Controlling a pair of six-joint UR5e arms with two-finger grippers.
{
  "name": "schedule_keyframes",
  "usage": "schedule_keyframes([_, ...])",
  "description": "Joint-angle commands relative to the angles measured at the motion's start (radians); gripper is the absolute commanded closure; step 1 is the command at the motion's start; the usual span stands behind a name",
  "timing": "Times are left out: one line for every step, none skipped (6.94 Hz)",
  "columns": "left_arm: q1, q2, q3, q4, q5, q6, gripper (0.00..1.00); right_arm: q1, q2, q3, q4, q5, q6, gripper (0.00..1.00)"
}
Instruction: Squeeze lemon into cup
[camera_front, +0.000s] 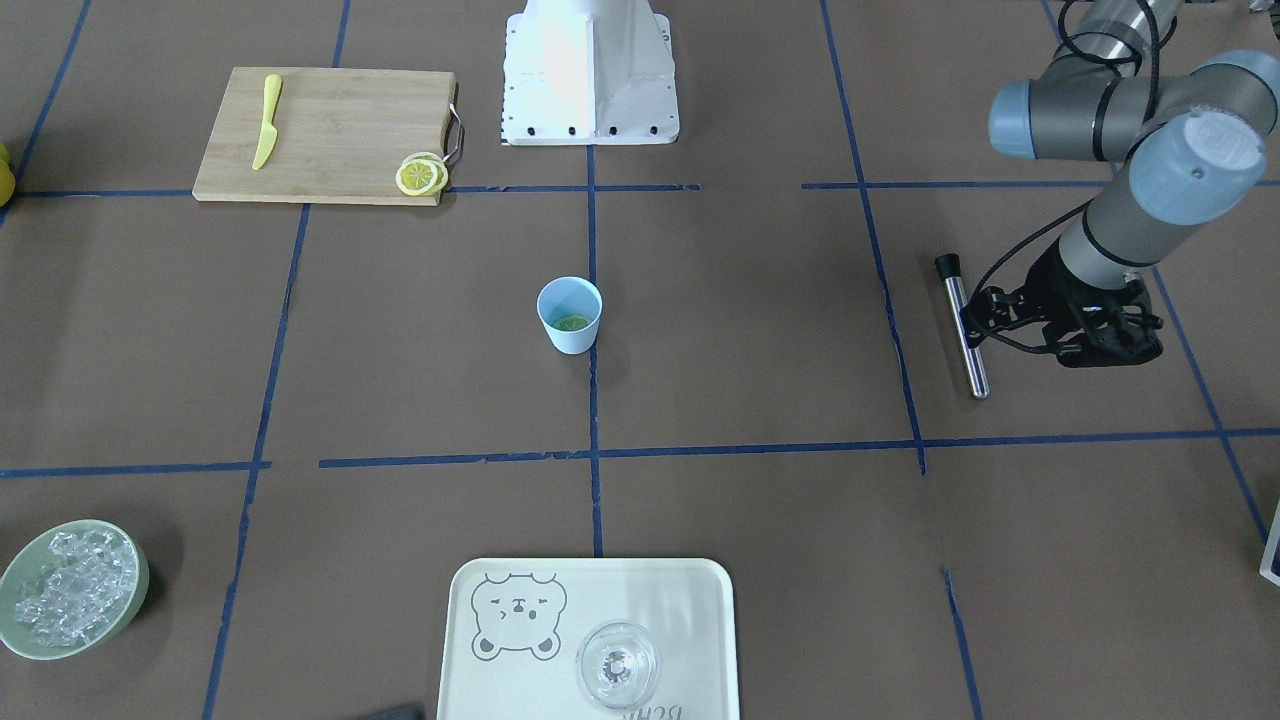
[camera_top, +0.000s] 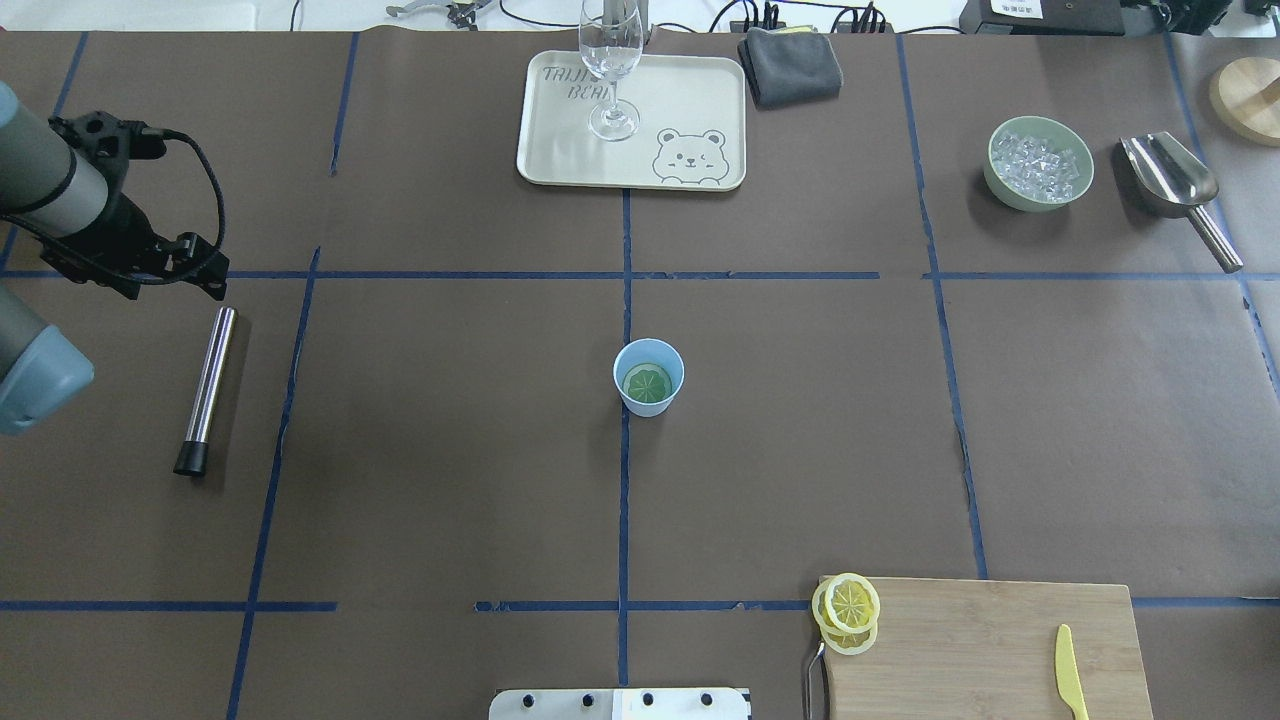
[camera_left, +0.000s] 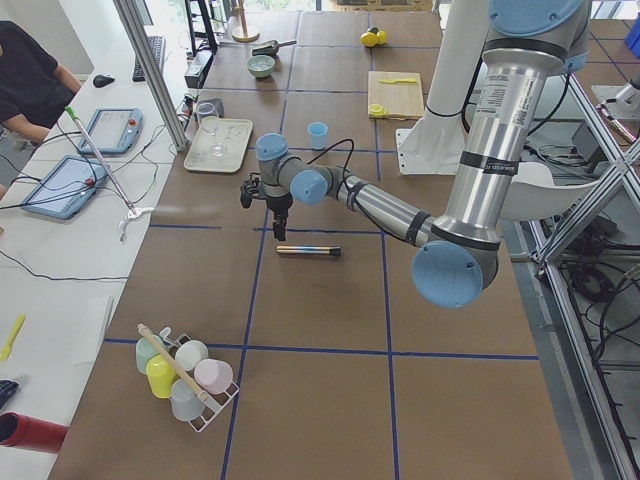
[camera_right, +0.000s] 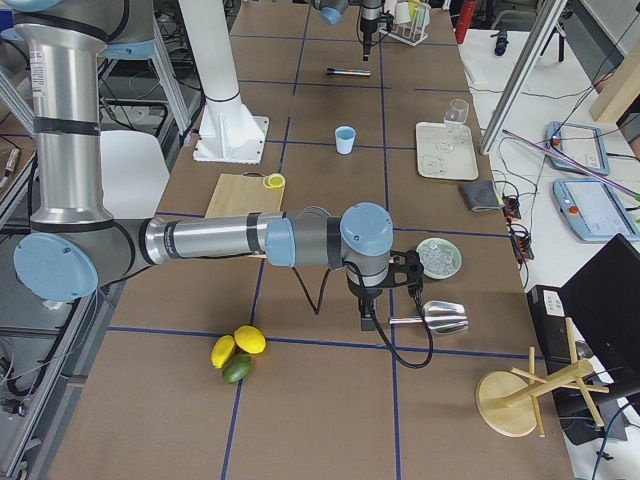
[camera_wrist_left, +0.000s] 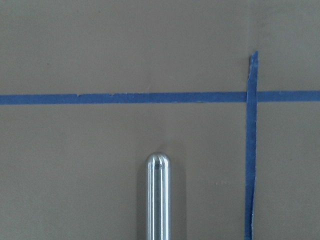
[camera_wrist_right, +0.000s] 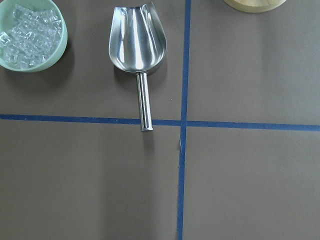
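Observation:
The light-blue cup (camera_top: 648, 377) stands upright at the table's middle on a blue tape line, also in the front view (camera_front: 570, 315). One lime slice (camera_top: 647, 382) lies flat inside it. Lemon slices (camera_top: 848, 610) are stacked on the corner of the wooden cutting board (camera_top: 980, 650). My left gripper (camera_left: 279, 232) points down at the table far from the cup, above one end of a steel rod (camera_top: 207, 385); it is open. My right gripper (camera_right: 365, 318) hangs near the ice scoop (camera_wrist_right: 136, 45); its state cannot be told.
A yellow knife (camera_top: 1068, 670) lies on the board. A cream tray (camera_top: 560, 150) with a clear glass (camera_top: 612, 60) is at the far middle, a grey cloth (camera_top: 792, 62) beside it. A green bowl of ice (camera_top: 1038, 165) stands far right.

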Motion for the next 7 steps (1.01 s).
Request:
schedule_keyframes([-0.098,0.007,0.0,0.006,-0.002,0.163,0.0,0.0,-0.001,-0.002,0.0,0.003,0.004,0.0])
schedule_keyframes([-0.171,0.013,0.014,0.011,-0.005,0.262,0.0,0.0,-0.006,-0.004,-0.001,0.008,0.006,0.0])
schedule_keyframes([-0.227,0.023,0.034,0.014,-0.006,0.331,0.0,-0.002,-0.018,-0.018,-0.003,0.009,0.007,0.0])
schedule_keyframes([-0.287,0.059,0.056,0.012,-0.047,0.444,0.0,0.0,-0.02,-0.016,-0.002,0.008,0.007,0.0])
schedule_keyframes([-0.348,0.103,0.079,0.012,-0.095,0.567,0.0,-0.002,-0.024,-0.016,-0.002,0.0,0.001,0.0])
schedule_keyframes([-0.4,0.137,0.112,0.011,-0.101,0.661,0.0,-0.002,-0.032,-0.033,-0.002,-0.002,0.003,0.0])
schedule_keyframes([-0.433,0.167,0.134,0.0,-0.101,0.704,0.0,-0.005,-0.029,-0.059,0.0,-0.002,0.004,0.0])
